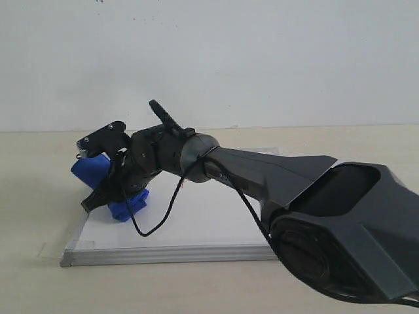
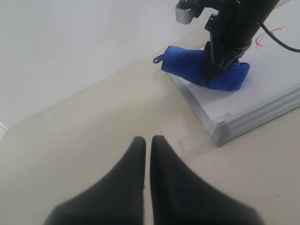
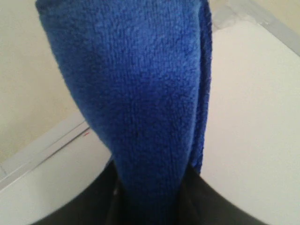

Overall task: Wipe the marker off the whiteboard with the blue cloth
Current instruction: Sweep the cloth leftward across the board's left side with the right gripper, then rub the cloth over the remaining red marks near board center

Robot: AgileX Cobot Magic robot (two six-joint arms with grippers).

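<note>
The blue cloth point(image 1: 97, 171) rests on the left end of the whiteboard point(image 1: 196, 226), partly hanging over its far-left corner. My right gripper point(image 1: 112, 190) reaches across the board and is shut on the cloth point(image 3: 140, 93), which fills the right wrist view above the board point(image 3: 253, 117). In the left wrist view the cloth point(image 2: 187, 70) lies on the board point(image 2: 225, 101) under the right gripper point(image 2: 220, 61), and the red marker point(image 2: 269, 37) scribble shows beyond it. My left gripper point(image 2: 147, 139) hovers shut and empty over the table off the board's corner. It is outside the exterior view.
The right arm's body and its black cable point(image 1: 157, 222) stretch over the board and hide its middle. A clear tape tab point(image 2: 194, 140) holds the near corner to the beige table point(image 2: 84, 122). A white wall point(image 1: 209, 59) stands behind.
</note>
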